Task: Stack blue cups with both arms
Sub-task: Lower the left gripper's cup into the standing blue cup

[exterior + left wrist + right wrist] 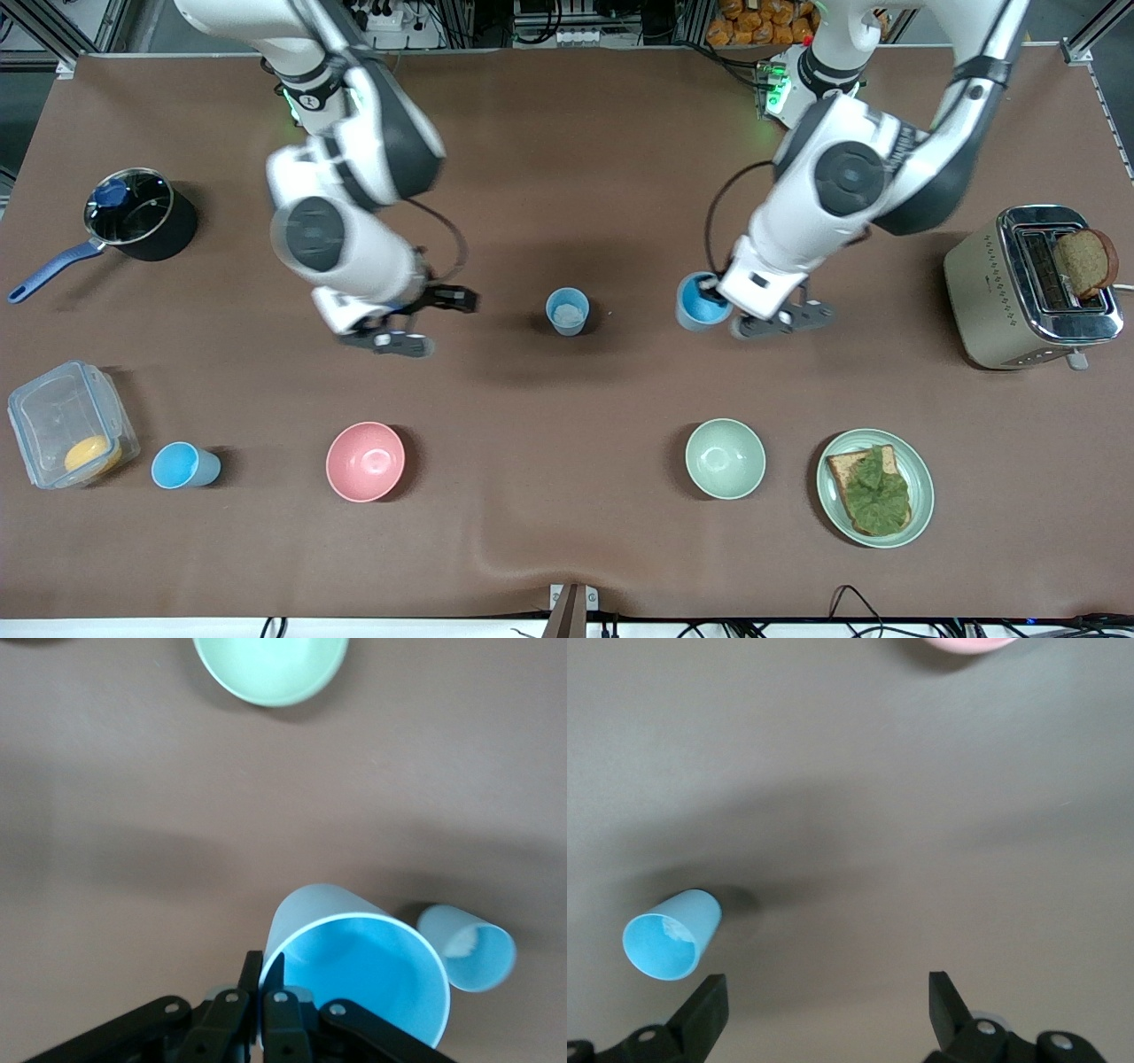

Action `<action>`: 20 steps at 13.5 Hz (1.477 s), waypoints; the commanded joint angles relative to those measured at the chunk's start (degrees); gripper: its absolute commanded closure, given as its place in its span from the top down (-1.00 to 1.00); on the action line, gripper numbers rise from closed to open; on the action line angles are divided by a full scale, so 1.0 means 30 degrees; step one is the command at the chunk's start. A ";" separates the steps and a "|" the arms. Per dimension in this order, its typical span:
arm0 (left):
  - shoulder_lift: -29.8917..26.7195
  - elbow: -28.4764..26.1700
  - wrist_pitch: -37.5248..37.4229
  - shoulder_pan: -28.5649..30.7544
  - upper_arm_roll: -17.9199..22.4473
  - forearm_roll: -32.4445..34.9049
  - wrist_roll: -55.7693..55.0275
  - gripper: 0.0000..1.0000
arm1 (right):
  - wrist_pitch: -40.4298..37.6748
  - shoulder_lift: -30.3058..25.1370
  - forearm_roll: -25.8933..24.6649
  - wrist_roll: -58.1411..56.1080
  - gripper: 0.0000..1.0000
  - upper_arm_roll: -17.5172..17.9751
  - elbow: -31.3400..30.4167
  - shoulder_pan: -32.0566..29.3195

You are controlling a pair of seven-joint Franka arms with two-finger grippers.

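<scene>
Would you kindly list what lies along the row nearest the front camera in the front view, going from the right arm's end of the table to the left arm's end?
Clear food box → blue cup → pink bowl → green bowl → plate with toast and lettuce.

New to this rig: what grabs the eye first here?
The left gripper, shut on the rim of a bright blue cup, near mid-table. Beside it a paler blue cup stands alone at the centre. The right gripper is open and empty over bare table toward the right arm's end.
</scene>
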 commanded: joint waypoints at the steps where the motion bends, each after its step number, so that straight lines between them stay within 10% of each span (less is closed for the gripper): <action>1: 0.0739 0.0092 0.0945 -0.1659 -0.0037 -0.0383 -0.2465 -1.00 | -0.0997 -0.1878 -0.0506 -0.1885 1.00 0.0315 -0.0659 -0.1826; 9: 0.3376 0.0063 0.5425 -0.5122 0.0080 0.0085 -0.7952 -1.00 | -0.4629 -0.5921 -0.0803 -0.7484 1.00 0.0315 -0.0982 -0.7014; 20: 0.5781 0.0414 0.7540 -0.5856 0.0168 0.2195 -0.9508 -0.92 | -0.4633 -0.6658 -0.1857 -0.7839 1.00 0.0315 -0.1042 -0.7751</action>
